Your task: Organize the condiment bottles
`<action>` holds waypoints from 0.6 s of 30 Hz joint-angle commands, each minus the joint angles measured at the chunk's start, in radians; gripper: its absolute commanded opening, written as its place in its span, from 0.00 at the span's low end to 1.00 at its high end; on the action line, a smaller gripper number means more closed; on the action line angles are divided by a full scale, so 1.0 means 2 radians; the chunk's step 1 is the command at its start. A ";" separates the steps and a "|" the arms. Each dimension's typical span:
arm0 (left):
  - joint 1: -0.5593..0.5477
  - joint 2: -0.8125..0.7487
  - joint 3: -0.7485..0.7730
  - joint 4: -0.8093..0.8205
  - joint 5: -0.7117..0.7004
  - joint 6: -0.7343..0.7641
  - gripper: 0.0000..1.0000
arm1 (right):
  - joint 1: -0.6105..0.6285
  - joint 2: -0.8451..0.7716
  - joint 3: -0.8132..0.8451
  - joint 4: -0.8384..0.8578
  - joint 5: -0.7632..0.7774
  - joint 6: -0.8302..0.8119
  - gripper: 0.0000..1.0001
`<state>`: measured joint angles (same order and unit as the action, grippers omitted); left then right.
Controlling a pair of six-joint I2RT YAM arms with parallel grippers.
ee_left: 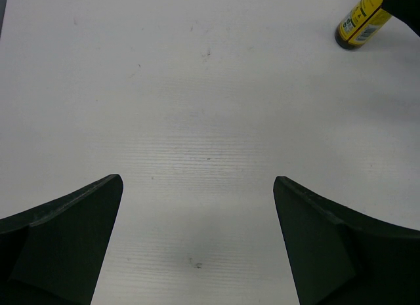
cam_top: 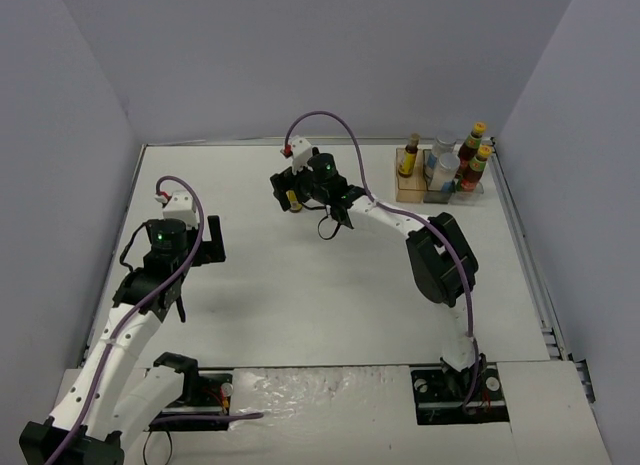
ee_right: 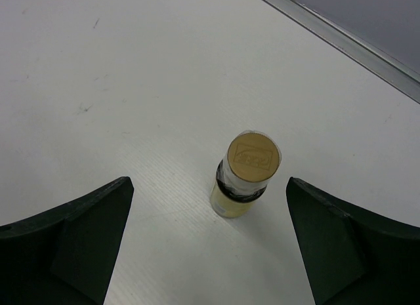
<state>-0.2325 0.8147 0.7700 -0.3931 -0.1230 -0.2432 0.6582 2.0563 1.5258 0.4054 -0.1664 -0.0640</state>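
Counting what's left here, I'd say it's basically one bottle. Five of the six are standing in the tray (cam_top: 408, 191) at the far right corner of the worktop. That's the two red bottles (cam_top: 474, 143) with yellow caps at its right end, the two shakers (cam_top: 446, 170) in the middle, and one tan-capped bottle (cam_top: 410, 157) at the orange left end. From above I can't make out exactly how the compartments split up.

The stray bottle (ee_right: 244, 177) is the other small yellow one with a tan cap. It's standing upright on the bare worktop, roughly mid-width and toward the far edge, well apart from the tray.

My right pincer (ee_right: 209, 182) hangs right over it with the jaws spread wide, one finger on each side and neither touching. The bottle sits a bit nearer the right-hand finger in the wrist view. So it's got hold of nothing yet.

My left pincer (ee_left: 198, 178) is wide open too and empty, over bare worktop near the left edge.

My guess at what's left: close on the stray bottle, carry it over to the far right corner, and set it down next to its twin. The slot there looks snug, so knocking a neighbour over is my main worry.
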 commanded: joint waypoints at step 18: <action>0.002 -0.012 0.015 0.012 -0.007 0.003 0.97 | -0.004 0.071 0.086 0.057 0.041 0.002 0.44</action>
<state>-0.2325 0.8016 0.7700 -0.4080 -0.1246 -0.2432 0.6571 2.2276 1.6573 0.4328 -0.1117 -0.0658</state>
